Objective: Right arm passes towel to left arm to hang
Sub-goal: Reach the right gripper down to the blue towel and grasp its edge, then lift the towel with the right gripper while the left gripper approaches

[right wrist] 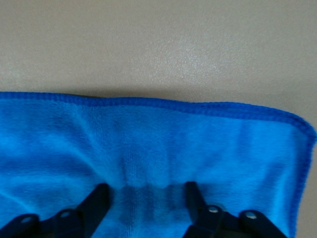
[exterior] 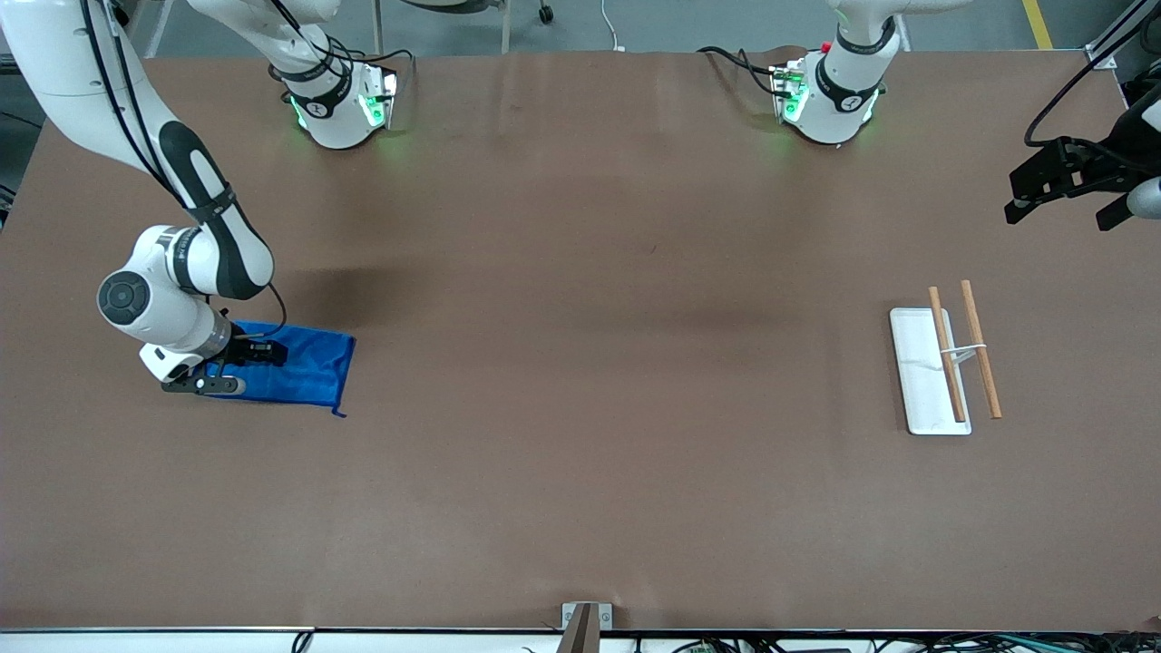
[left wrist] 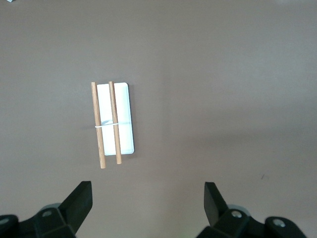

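The bright blue towel point(exterior: 308, 363) lies flat on the brown table at the right arm's end. My right gripper point(exterior: 231, 367) is down on it, open, with both fingertips resting on the cloth a little in from its hem. In the right wrist view the towel point(right wrist: 158, 139) fills the lower part and the right gripper point(right wrist: 146, 198) stands with its jaws spread on it. My left gripper point(exterior: 1066, 213) waits open and empty, high over the left arm's end of the table. In the left wrist view the left gripper point(left wrist: 147, 203) is open above bare table.
A white tray point(exterior: 916, 363) with two wooden rods point(exterior: 981, 349) held above it by a white wire stands near the left arm's end. It also shows in the left wrist view point(left wrist: 124, 114). A metal bracket point(exterior: 585, 621) sits at the table's near edge.
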You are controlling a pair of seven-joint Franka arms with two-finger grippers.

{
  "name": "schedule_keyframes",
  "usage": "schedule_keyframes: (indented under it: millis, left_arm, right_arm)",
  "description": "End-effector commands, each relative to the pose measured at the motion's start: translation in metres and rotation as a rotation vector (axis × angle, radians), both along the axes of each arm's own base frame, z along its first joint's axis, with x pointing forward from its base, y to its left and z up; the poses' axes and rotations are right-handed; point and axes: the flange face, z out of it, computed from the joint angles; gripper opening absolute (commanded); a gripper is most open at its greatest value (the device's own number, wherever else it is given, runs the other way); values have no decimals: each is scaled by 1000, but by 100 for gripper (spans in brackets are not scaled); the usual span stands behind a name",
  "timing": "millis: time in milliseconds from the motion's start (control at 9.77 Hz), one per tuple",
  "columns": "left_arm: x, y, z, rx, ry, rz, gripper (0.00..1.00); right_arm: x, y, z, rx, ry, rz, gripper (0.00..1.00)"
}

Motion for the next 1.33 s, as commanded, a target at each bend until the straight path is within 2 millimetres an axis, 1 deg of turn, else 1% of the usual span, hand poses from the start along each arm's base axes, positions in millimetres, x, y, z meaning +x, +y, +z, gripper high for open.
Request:
schedule_keyframes:
  millis: [0, 102, 205, 307, 409, 614, 717, 819, 921, 1024, 1126, 1228]
  left_arm:
    - [2, 0, -18, -9, 49, -18, 99]
    - [2, 0, -18, -9, 49, -18, 99]
    - [2, 0, -18, -12, 49, -20, 99]
    - [2, -2, -19, -37, 52, -21, 99]
    - [2, -4, -22, -70, 62, -22, 99]
    - [1, -11, -32, -125, 90, -27, 99]
    - [1, -17, -41, -170, 113, -31, 99]
    - [0, -28, -54, -235, 149, -42, 99]
    - [-2, -37, -64, -313, 178, -61, 100]
    - [-6, -48, -80, -368, 220, -75, 100]
    - [-10, -63, -95, -401, 263, -93, 99]
    - [-16, -82, -116, -478, 323, -106, 99]
  right_arm:
    - [-5, 2, -5, 14, 12, -6, 0]
    - [-5, 2, -4, 20, 23, -12, 0]
    - [0, 3, 12, 22, 35, -10, 0]
    - [8, 3, 44, 24, 55, -9, 0]
    - [13, 7, 81, 28, 78, 0, 0]
    - [22, 27, 149, 29, 104, 30, 0]
    - [27, 45, 182, 28, 111, 55, 0]
    - [30, 67, 213, 39, 108, 70, 0]
    - [29, 88, 232, 53, 129, 74, 0]
    - [24, 117, 249, 98, 132, 85, 0]
    - [18, 153, 257, 160, 135, 96, 0]
    - [14, 177, 261, 266, 140, 73, 0]
